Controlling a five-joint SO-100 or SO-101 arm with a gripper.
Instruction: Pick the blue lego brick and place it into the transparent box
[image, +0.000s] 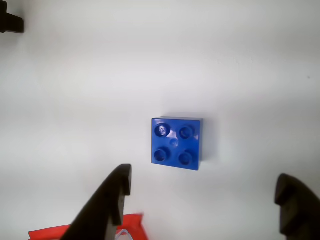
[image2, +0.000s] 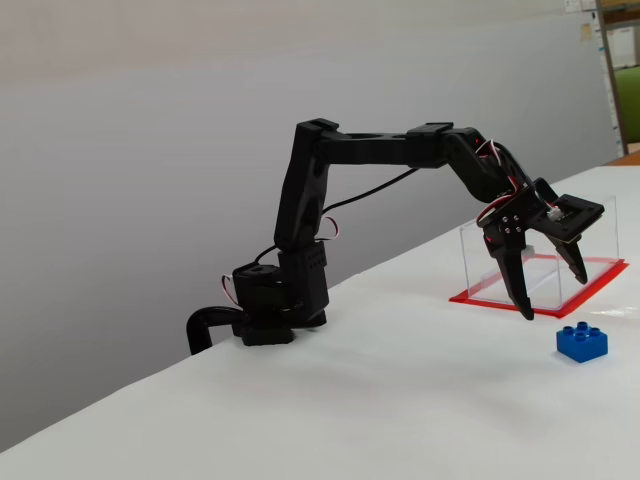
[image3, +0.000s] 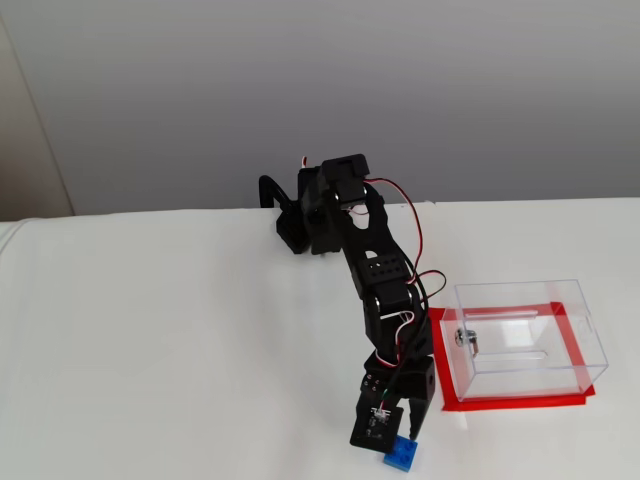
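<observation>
**Wrist view: brick on table between spread fingers, box mostly cut off**

Wrist view shows the blue lego brick (image: 177, 143) flat on the white table (image: 240, 65), studs up, four studs visible, nothing touching it. The gripper (image: 205, 192) has jaws released, spread wide, empty; only two dark fingertips (image: 112, 197) enter from the bottom edge, one on either side below the brick, the rest cut off. A red corner at the bottom edge, partly behind the left fingertip, is the base of the transparent box (image: 132, 225); its clear walls are hard to make out here.

In a fixed view the gripper (image2: 550, 295) hangs above the table, tips pointing down, just up-left of the brick (image2: 582, 342), not touching it. The box (image2: 540, 255) stands behind the gripper, partly hidden by it, right wall near the frame edge.

In the other fixed view the gripper head covers only part of the brick (image3: 402, 455); most of it shows near the bottom edge, one fingertip visible beside it. The box (image3: 525, 340) sits right of the arm, up-right of the brick, well apart, a small silver lock on its left wall.
</observation>
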